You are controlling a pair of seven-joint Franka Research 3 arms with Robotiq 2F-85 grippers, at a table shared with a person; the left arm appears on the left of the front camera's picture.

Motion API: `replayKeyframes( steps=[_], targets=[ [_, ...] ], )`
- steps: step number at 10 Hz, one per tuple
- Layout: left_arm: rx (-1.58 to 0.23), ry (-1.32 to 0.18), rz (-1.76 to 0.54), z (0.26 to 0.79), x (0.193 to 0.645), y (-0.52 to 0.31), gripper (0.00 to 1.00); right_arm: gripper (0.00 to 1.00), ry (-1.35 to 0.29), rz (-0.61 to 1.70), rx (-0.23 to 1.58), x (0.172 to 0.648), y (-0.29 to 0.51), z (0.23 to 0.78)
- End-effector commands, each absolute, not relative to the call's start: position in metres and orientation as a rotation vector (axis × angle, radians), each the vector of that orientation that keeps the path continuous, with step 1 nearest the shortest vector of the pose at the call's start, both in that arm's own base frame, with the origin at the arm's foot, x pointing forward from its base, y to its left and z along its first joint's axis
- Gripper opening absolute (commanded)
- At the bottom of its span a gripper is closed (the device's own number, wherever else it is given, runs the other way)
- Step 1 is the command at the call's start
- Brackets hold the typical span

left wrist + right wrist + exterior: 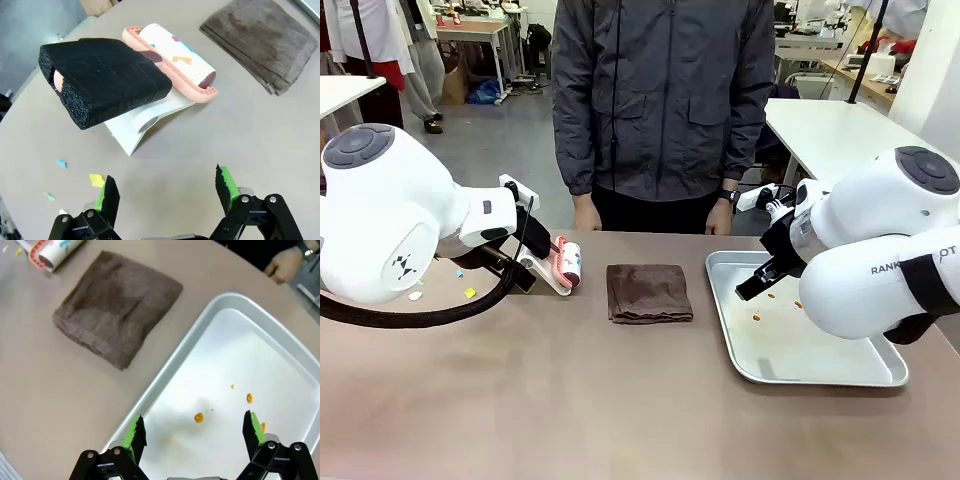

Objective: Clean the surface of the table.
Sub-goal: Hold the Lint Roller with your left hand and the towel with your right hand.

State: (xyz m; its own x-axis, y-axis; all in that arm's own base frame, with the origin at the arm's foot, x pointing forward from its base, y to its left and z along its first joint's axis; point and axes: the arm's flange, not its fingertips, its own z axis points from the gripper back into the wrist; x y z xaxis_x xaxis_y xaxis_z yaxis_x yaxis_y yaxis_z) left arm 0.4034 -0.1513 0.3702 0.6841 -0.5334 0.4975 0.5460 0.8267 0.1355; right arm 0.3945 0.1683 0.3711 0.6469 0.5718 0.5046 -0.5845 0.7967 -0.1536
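Brownish-taupe and matte, the table spans the whole foreground and is not yet clean: small coloured paper scraps lie on its left part, close to the left arm. A lint roller with a black foam handle rests on a white stand near those scraps, bits of paper already stuck to its sheet. A folded brown cloth lies at mid-table, between the roller and a metal tray that holds a few orange droplets. The left gripper hangs over bare tabletop just short of the roller's stand, jaws spread wide and holding nothing. The right gripper hovers over the tray, likewise spread and empty. Assessment: the work stands at its opening step, tool selection, with no tool in hand. The next move likely falls to the left arm, which would need to advance, straddle the foam handle squarely and close firmly. The roller sits loosely on its stand and may tip or slide off if approached off-centre.
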Motion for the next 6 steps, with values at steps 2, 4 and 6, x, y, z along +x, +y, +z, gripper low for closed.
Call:
replayKeyframes(
  steps=[2, 4, 6],
  targets=[
    [-0.024, -0.55, -0.605, 0.3702, 0.4034, -0.1513, 1.0, 1.0, -0.566, 0.658, 0.024, 0.3945, 0.1683, 0.3711],
    [-0.024, -0.55, -0.605, 0.3702, 0.4034, -0.1513, 1.0, 1.0, -0.566, 0.658, 0.024, 0.3945, 0.1683, 0.3711],
    [-0.024, -0.55, -0.605, 0.3702, 0.4034, -0.1513, 1.0, 1.0, -0.566, 0.658, 0.024, 0.3945, 0.1683, 0.3711]
  ],
)
